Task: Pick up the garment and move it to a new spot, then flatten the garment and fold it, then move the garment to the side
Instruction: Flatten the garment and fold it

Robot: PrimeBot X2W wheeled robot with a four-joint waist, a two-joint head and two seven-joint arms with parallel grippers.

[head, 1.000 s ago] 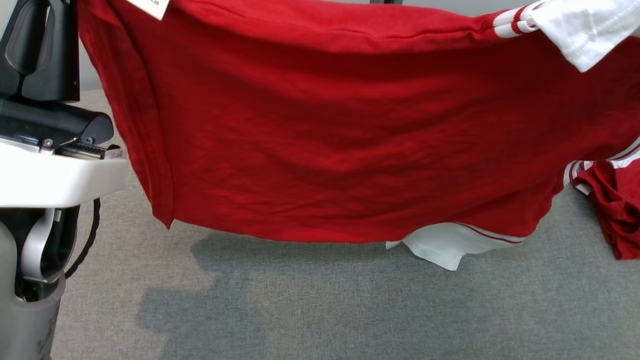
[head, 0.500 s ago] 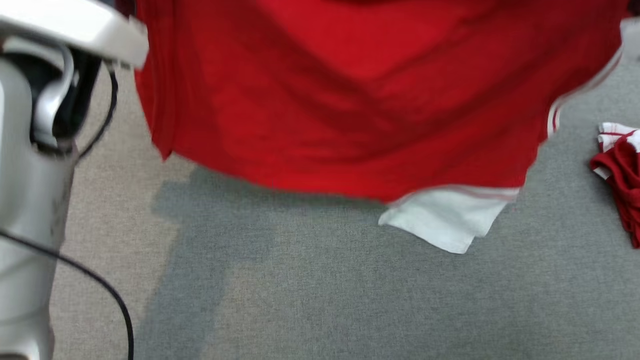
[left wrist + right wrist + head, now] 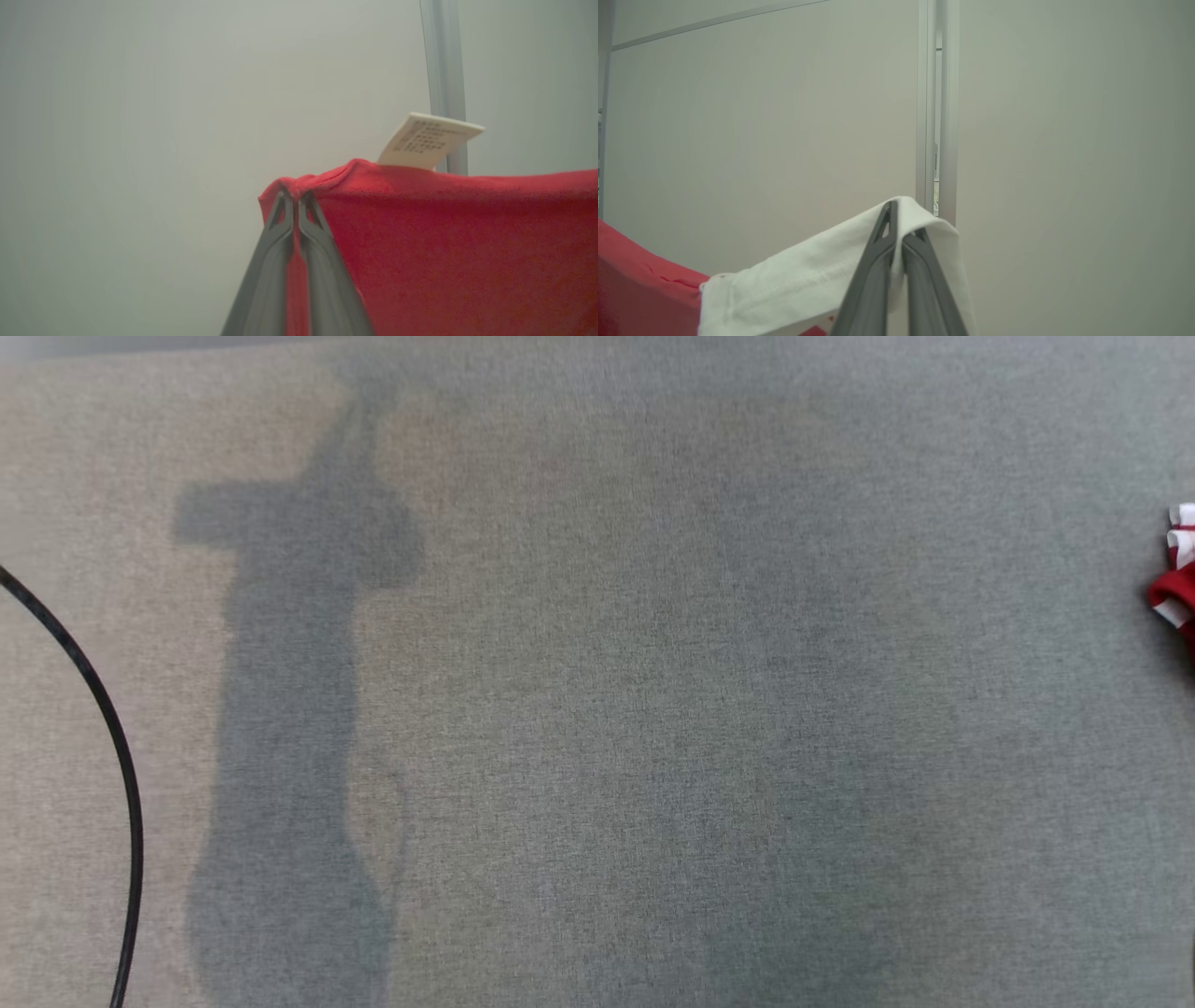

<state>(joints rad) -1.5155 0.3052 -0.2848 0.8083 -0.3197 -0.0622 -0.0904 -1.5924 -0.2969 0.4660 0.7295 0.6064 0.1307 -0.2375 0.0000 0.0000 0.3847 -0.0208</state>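
Observation:
The garment is red with white trim. In the left wrist view my left gripper is shut on a bunched corner of the red garment, which stretches taut to the right, with a white printed tag sticking up from its top edge. In the right wrist view my right gripper is shut on a white hemmed part of the garment, with red cloth hanging at the lower left. Both grippers hold the cloth up in front of a pale wall.
The head view looks down on a grey fabric surface crossed by dark shadows. A black cable curves along its left edge. A small red and white bunch of cloth lies at the right edge; whether it belongs to the held garment I cannot tell.
The head camera has shifted. The hanging red garment and my left arm have passed out of the head view, and the red bunch at the right has slid toward the edge.

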